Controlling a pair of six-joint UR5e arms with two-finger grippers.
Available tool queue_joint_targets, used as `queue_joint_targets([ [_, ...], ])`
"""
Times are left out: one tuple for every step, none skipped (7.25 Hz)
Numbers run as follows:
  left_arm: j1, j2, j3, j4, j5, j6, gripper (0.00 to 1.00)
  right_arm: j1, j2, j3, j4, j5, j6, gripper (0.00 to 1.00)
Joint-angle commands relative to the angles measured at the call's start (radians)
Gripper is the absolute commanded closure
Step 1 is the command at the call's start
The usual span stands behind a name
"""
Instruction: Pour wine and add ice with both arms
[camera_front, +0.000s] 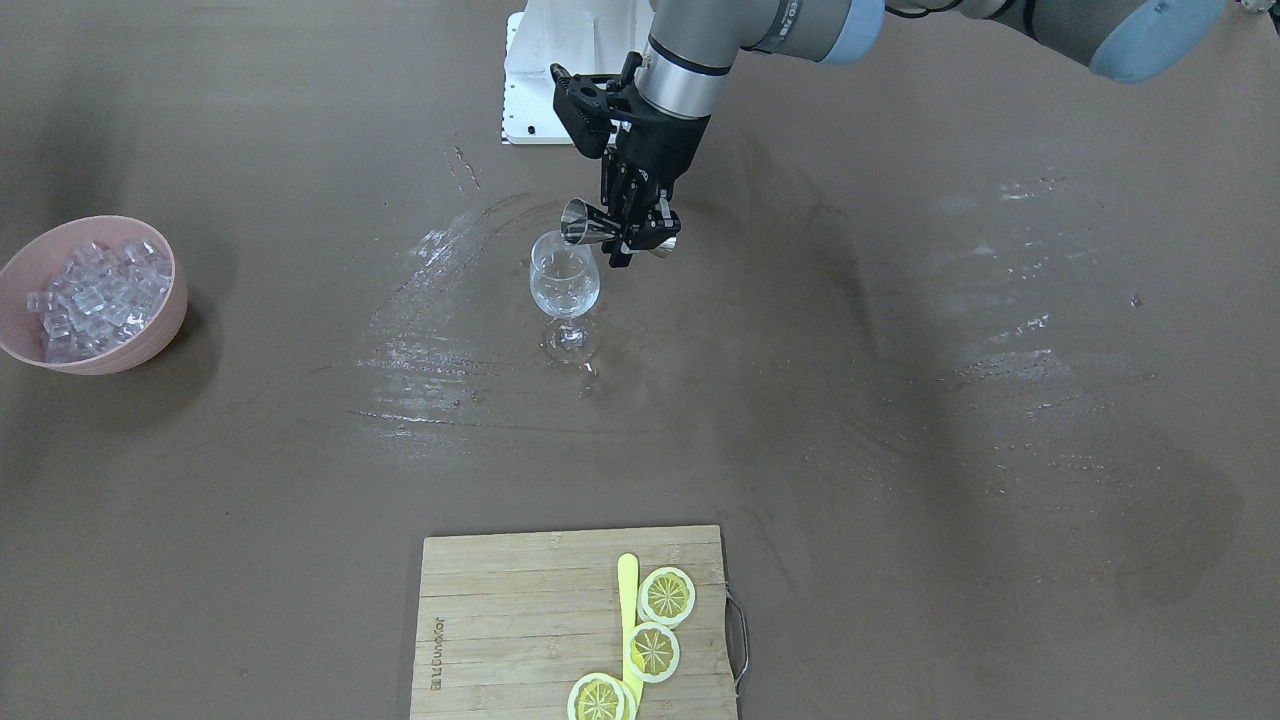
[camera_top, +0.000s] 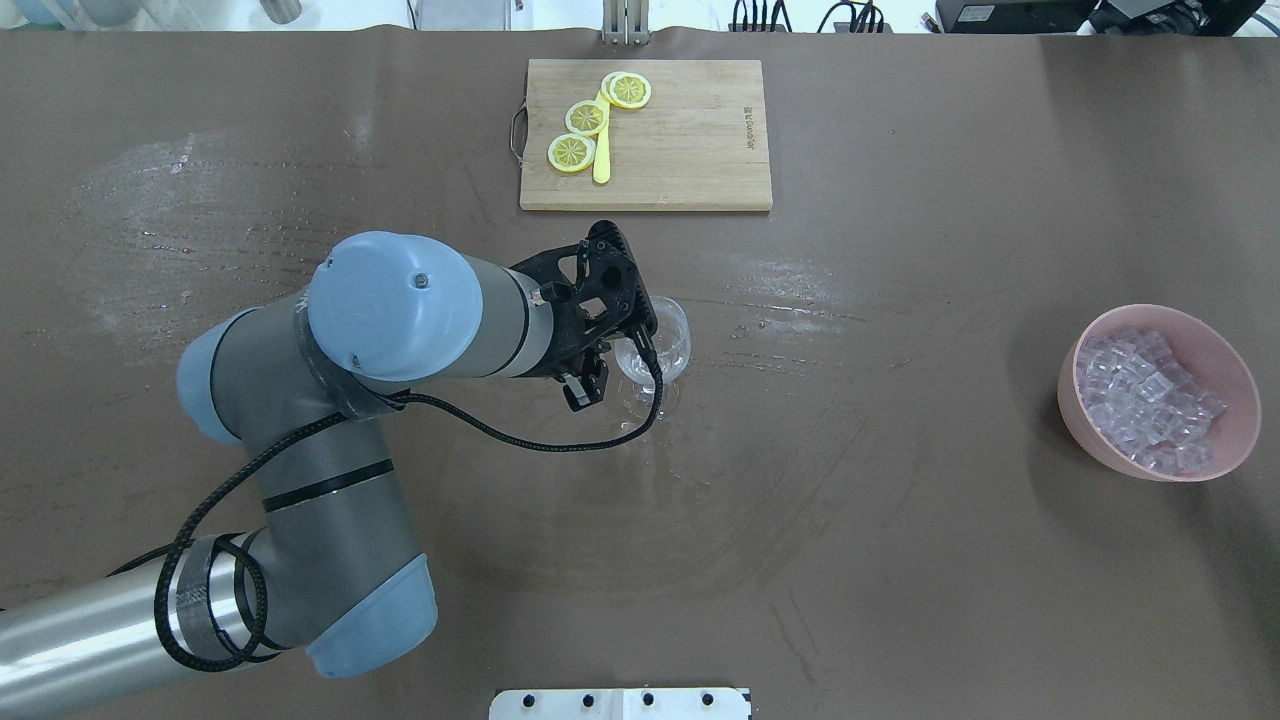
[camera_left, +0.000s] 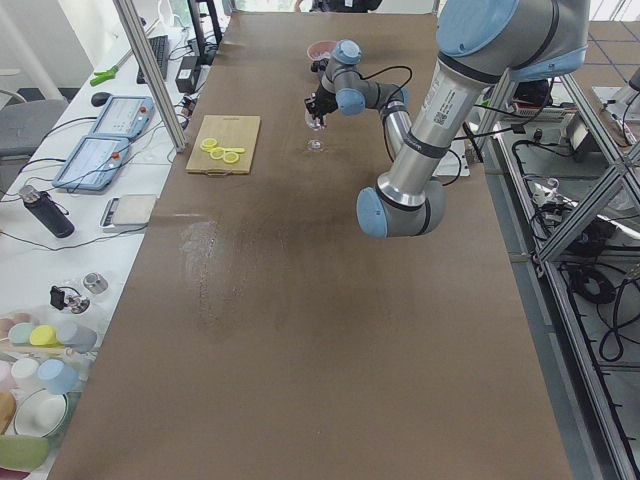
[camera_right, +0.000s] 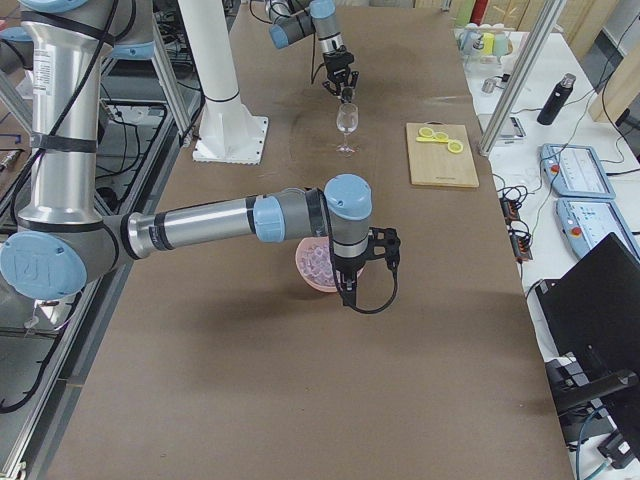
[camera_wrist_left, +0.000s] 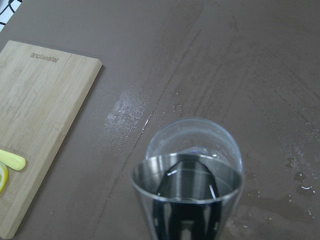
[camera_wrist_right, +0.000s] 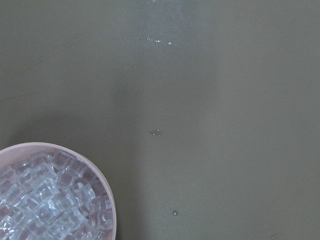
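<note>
My left gripper (camera_front: 640, 236) is shut on a steel jigger (camera_front: 580, 222) and holds it tilted, its mouth at the rim of the clear wine glass (camera_front: 565, 282). The glass stands upright mid-table (camera_top: 668, 345). In the left wrist view the jigger (camera_wrist_left: 187, 200) sits just over the glass rim (camera_wrist_left: 200, 125). The ice (camera_front: 95, 290) is piled in a pink bowl (camera_top: 1225, 440). The right arm shows best in the exterior right view, its gripper (camera_right: 343, 272) above the bowl; I cannot tell whether it is open. The right wrist view shows the ice (camera_wrist_right: 50, 200) below.
A wooden cutting board (camera_top: 690, 150) with lemon slices (camera_top: 588, 117) and a yellow knife lies on the table's far side. The white stand base (camera_front: 560, 70) is behind the left gripper. Wet streaks mark the brown table around the glass.
</note>
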Motion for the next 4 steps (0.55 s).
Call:
queue_joint_targets([
  [0.000, -0.065, -0.014, 0.136, 0.041, 0.032, 1.00, 0.000, 0.000, 0.000, 0.000, 0.000, 0.001, 0.00],
  [0.000, -0.062, -0.020, 0.142, 0.047, 0.033, 1.00, 0.000, 0.000, 0.000, 0.000, 0.006, 0.001, 0.00],
  [0.000, -0.059, -0.015, 0.143, 0.049, 0.034, 1.00, 0.000, 0.000, 0.000, 0.000, 0.006, 0.002, 0.00],
  [0.000, -0.059, -0.015, 0.152, 0.049, 0.042, 1.00, 0.002, -0.002, 0.000, 0.000, 0.006, 0.004, 0.00],
])
